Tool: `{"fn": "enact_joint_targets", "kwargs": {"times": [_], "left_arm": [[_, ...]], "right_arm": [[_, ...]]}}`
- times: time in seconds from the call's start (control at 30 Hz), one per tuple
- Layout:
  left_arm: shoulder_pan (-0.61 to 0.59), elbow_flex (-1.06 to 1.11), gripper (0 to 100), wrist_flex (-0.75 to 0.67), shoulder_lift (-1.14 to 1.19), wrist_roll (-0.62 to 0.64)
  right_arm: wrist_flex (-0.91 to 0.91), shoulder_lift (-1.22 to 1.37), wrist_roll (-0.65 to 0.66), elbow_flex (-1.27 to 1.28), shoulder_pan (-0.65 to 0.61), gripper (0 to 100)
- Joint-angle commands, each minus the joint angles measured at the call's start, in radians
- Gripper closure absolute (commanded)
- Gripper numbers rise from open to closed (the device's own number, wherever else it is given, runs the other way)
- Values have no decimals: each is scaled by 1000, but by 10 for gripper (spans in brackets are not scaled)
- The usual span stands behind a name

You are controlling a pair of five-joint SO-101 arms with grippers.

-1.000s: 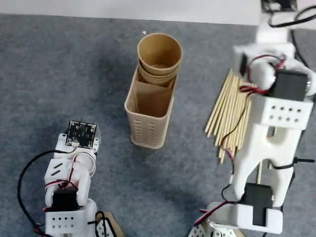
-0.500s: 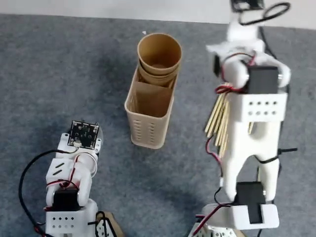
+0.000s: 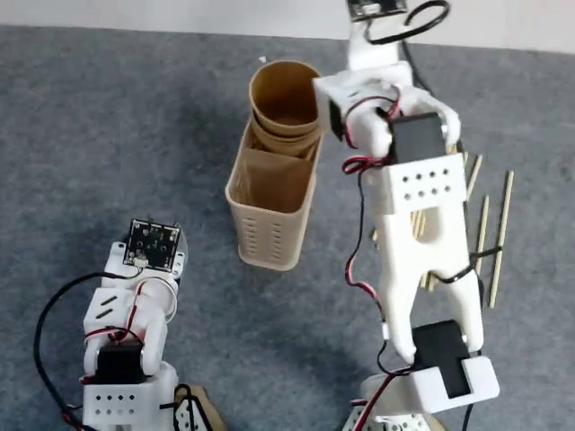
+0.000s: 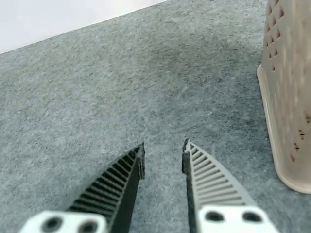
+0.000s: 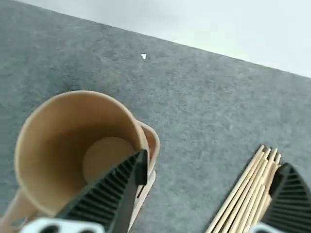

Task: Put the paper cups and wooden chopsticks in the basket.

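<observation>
Your left gripper [image 4: 164,145]: nearest you, low over grey carpet [image 4: 121,73], fingers narrowly parted, nothing between them. Basket [image 4: 286,97] just beside it, upright. Paper cups [image 3: 289,94] stacked, apparently seated in basket's far compartment; bases hidden. Your right gripper [image 5: 214,162]: farther out, spread wide, gripping nothing, one finger over top cup's rim, other over wooden chopsticks [image 5: 240,191]. Chopsticks lie on carpet apart from basket, partly under right arm [image 3: 422,224], few strays scattered alongside.

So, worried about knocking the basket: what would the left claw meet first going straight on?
Likely only the mat; the left claw is open and points past the basket, which stands off to one side, though depth is unclear.
</observation>
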Motion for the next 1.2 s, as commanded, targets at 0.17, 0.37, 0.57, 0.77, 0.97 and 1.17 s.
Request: {"fn": "enact_joint_targets", "kwargs": {"times": [0.17, 0.37, 0.57, 0.77, 0.97, 1.17], "left_arm": [[19, 18, 842, -2, -2, 6], [19, 18, 842, -2, -2, 6], [19, 18, 842, -2, -2, 6], [19, 18, 842, -2, -2, 6], [19, 18, 842, -2, -2, 6], [19, 18, 841, 12, -4, -14]], "right_arm": [[-16, 13, -5, 47, -28, 612], [-79, 101, -3, 243, 12, 612], [-151, 116, -3, 328, 36, 612], [-148, 42, -6, 189, 35, 612], [-101, -145, -5, 54, 35, 612], [120, -323, 46, -45, 107, 612]]}}
